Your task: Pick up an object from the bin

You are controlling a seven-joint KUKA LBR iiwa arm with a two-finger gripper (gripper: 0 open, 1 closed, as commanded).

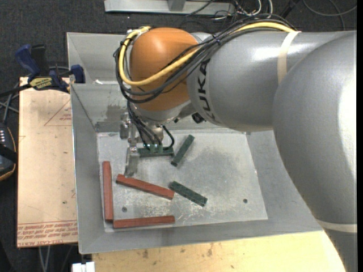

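Observation:
My gripper [132, 164] hangs low over the bin's left middle, under the orange wrist cover. Its tip stands just above the left end of a slanted red-brown bar [145, 187]. A short dark green piece [157, 150] shows right against the gripper's underside; I cannot tell whether it is held. To the right of it a dark green bar [182, 150] lies tilted on the bin floor. A second dark green bar [188, 193] lies off the right end of the slanted red-brown bar.
An upright red-brown bar [107, 191] lies along the bin's left wall, and another red-brown bar [143, 221] runs along the front wall. The big silver arm covers the bin's right and rear.

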